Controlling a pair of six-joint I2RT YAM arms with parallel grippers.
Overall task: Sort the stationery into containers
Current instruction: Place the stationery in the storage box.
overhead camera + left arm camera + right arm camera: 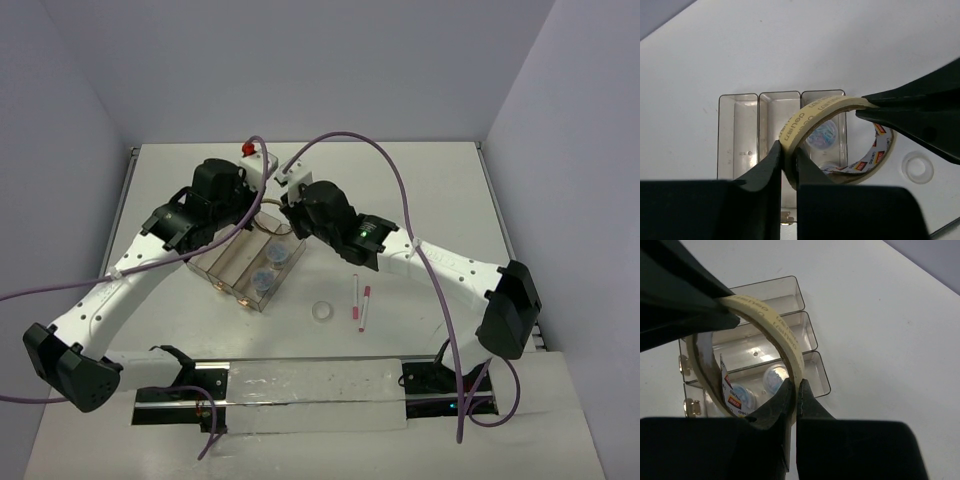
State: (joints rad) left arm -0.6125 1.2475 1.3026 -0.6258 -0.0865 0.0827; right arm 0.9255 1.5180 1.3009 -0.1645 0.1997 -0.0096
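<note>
Tan tape roll (792, 125) pinched by left pincer (788, 151), right pincer (795, 388), apparently above tray (737, 131).

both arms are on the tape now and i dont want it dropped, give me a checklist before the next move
1. Left claw shut on the tape roll: ok, pinching its wall.
2. Right claw shut on the same tape roll: ok, on the opposite side.
3. Tape roll at the tray: ok, held up at its far end.
4. Free compartment: ok, two are bare and the jars sit in the third.
5. Tape roll fits a compartment's width: cannot tell.
6. Everything else sorted: not ok, the pens and small white ring lie on the table.
</note>
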